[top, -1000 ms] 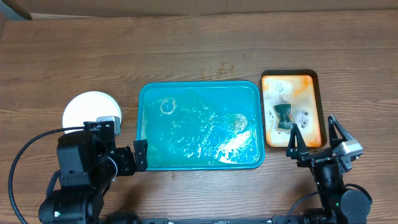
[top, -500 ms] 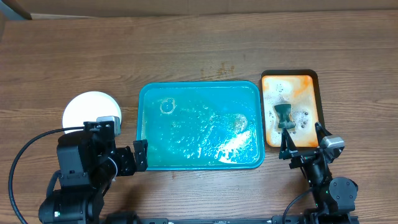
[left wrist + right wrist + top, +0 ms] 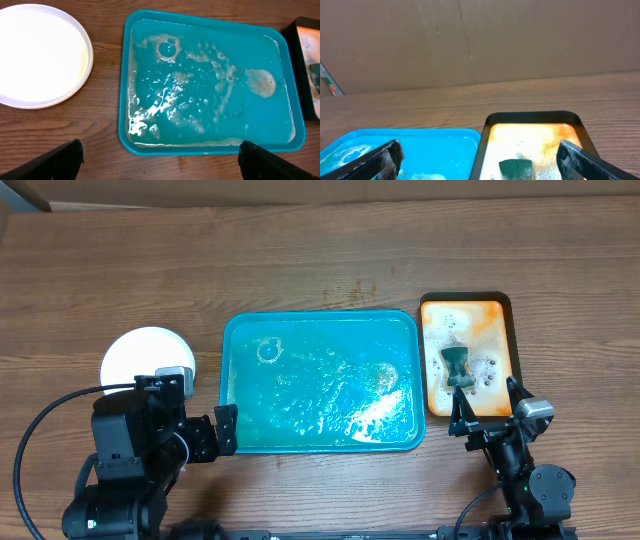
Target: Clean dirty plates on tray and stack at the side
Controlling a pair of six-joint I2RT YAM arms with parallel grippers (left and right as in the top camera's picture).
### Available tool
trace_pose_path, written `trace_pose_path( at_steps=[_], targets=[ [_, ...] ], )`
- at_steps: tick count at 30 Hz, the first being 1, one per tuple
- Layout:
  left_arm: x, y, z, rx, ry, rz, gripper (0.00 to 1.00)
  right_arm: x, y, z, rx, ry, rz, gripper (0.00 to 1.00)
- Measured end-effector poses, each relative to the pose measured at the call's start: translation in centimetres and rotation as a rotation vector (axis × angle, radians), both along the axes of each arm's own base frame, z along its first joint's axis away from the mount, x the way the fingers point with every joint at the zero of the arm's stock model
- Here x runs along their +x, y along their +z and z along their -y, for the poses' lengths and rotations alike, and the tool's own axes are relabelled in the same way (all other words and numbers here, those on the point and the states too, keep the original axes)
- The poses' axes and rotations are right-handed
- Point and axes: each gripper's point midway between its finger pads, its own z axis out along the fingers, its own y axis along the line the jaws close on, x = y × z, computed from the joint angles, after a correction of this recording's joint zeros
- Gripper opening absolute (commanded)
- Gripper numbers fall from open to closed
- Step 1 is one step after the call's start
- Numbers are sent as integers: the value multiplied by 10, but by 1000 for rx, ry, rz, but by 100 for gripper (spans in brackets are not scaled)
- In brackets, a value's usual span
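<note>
The teal-blue tray (image 3: 405, 330) lies in the middle of the table, wet with soapy water and with no plate on it; it also shows in the left wrist view (image 3: 127, 75) and the right wrist view (image 3: 445, 134). A white plate (image 3: 140, 352) sits on the table left of the tray, seen with a faint yellow stain in the left wrist view (image 3: 40, 55); whether more plates lie under it I cannot tell. My left gripper (image 3: 203, 398) is open and empty near the tray's front left corner. My right gripper (image 3: 487, 408) is open and empty at the front edge of the small tray.
A small dark-rimmed tray (image 3: 508, 315) with an orange-stained, foamy inside stands right of the teal tray. A green sponge (image 3: 455, 367) lies in it, also in the right wrist view (image 3: 516, 168). A cardboard wall (image 3: 480, 40) runs along the far table edge.
My right arm moved down and turned, its fingers closer together in the overhead view. The left arm, plate and trays have not moved.
</note>
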Motion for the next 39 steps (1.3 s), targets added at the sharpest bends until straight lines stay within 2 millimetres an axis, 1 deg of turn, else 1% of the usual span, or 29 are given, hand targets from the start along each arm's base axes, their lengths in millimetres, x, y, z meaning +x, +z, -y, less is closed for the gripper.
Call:
trace_pose_path(
  at_steps=[17,21,25,29,31,34,39],
  targets=[
    [0,0,0,0,0,0,100,0,0,0,0,0,0,100],
    [-1,2,3,1,-16,9,100,0,0,0,0,0,0,100],
    [-7,10,7,14,-37,56,100,0,0,0,0,0,0,100],
    [-9,19,8,45,-51,164,100,0,0,0,0,0,0,100],
    [-10,18,9,56,-60,223,100,0,0,0,0,0,0,100],
    [-8,11,9,66,-60,324,100,0,0,0,0,-1,0,100],
    [1,-14,8,69,-49,441,100,0,0,1,0,-3,-1,100]
  ],
)
